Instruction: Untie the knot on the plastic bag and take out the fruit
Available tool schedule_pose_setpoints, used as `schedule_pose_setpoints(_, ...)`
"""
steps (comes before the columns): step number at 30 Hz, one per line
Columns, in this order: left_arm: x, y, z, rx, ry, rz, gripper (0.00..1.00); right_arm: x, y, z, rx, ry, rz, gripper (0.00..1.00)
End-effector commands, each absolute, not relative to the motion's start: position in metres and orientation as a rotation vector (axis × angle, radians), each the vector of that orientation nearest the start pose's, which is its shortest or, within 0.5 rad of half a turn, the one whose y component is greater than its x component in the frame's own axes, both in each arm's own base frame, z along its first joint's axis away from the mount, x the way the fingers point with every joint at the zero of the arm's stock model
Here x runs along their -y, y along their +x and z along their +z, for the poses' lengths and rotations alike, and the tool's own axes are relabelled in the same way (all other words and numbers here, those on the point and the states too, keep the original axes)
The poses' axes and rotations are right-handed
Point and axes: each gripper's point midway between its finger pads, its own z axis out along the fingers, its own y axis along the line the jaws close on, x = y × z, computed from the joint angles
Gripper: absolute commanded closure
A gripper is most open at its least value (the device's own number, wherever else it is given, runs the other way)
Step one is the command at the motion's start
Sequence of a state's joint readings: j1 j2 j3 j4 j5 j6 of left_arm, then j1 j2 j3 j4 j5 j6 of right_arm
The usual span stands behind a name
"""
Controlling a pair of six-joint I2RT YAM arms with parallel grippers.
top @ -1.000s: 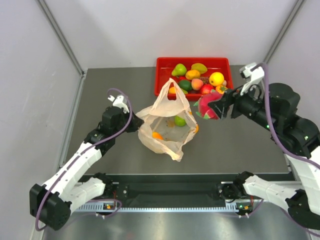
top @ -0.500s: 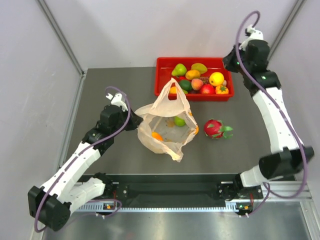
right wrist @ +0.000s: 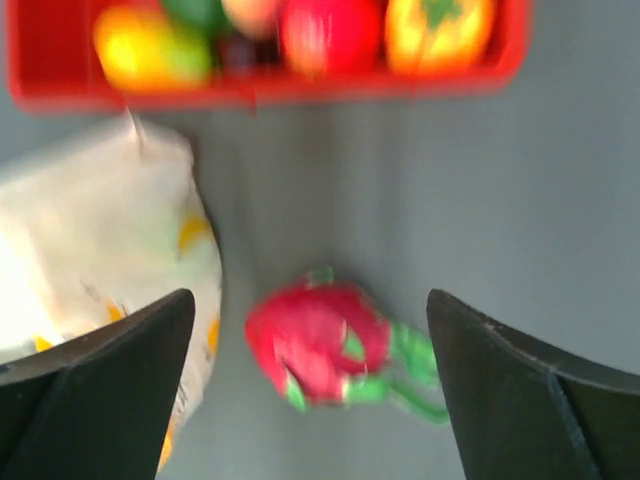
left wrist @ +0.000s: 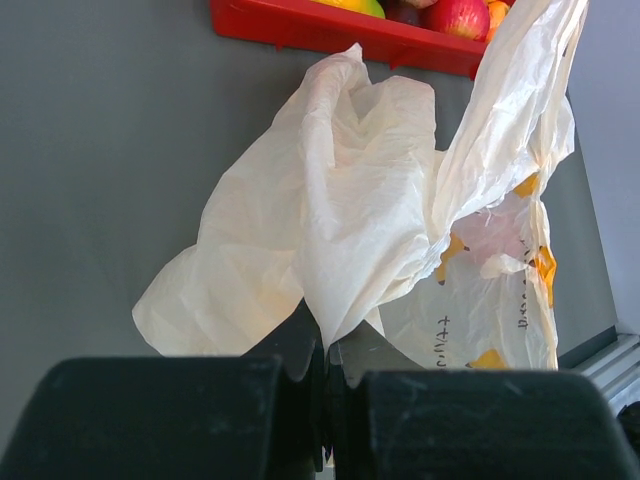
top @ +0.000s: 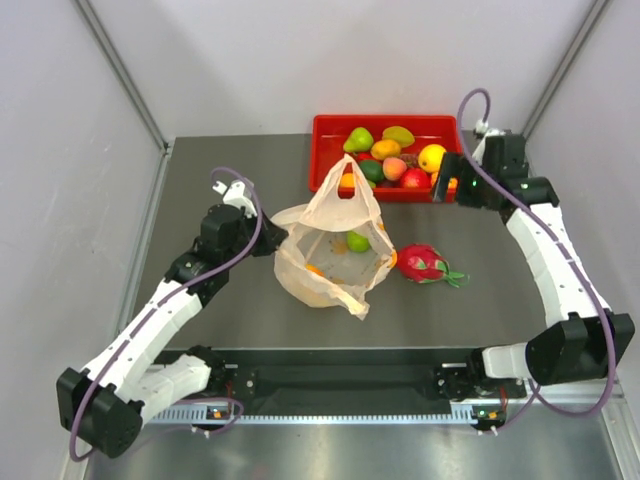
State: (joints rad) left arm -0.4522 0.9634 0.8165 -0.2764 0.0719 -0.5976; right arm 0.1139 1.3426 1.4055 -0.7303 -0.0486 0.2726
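Dark grey matte tabletop (top: 218,142), pale walls around three sides. Three things sitting straight on it, as far as visible.

Way at the back, near the far edge: red rectangular tray (top: 322,140), long side running left to right.

Roughly dead centre, in front of the tray: crumpled peach plastic bag (top: 330,262), bottom slumped on the surface, top pulled upward and overlapping the tray's near left corner from overhead. Can't tell whether actually touching the tray.

Just right of the bag, close with a small gap: pink-red dragon fruit (top: 421,264) lying on its side, green leafy end pointing right. Well short of the tray. Blurry in the right wrist view, same layout there.
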Motion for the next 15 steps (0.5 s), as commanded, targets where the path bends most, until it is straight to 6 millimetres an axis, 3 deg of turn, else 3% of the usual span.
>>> schedule_pose_setpoints(1, 0.185, 0.295, 0.257, -1.96, -0.074, -0.784, 1.0, -0.076, 0.32, 0.198, -2.485, 0.008, 0.35, 0.0)
schedule_pose_setpoints(5, 0.187, 0.295, 0.256, -1.962, -0.068, -0.795, 1.0, -0.087, 0.301, 0.185, -2.551, -0.13, 0.321, 0.0)
schedule_pose_setpoints(9, 0.186, 0.293, 0.256, -1.958, -0.069, -0.797, 1.0, -0.089, 0.303, 0.184, -2.558, -0.14, 0.28, 0.0)
schedule_pose_setpoints(12, 0.185, 0.29, 0.257, -1.954, -0.072, -0.803, 1.0, -0.094, 0.305, 0.169, -2.603, -0.22, 0.218, 0.0)
schedule_pose_setpoints(15, 0.182, 0.288, 0.259, -1.946, -0.078, -0.797, 1.0, -0.101, 0.303, 0.141, -2.651, -0.357, 0.126, 0.0)
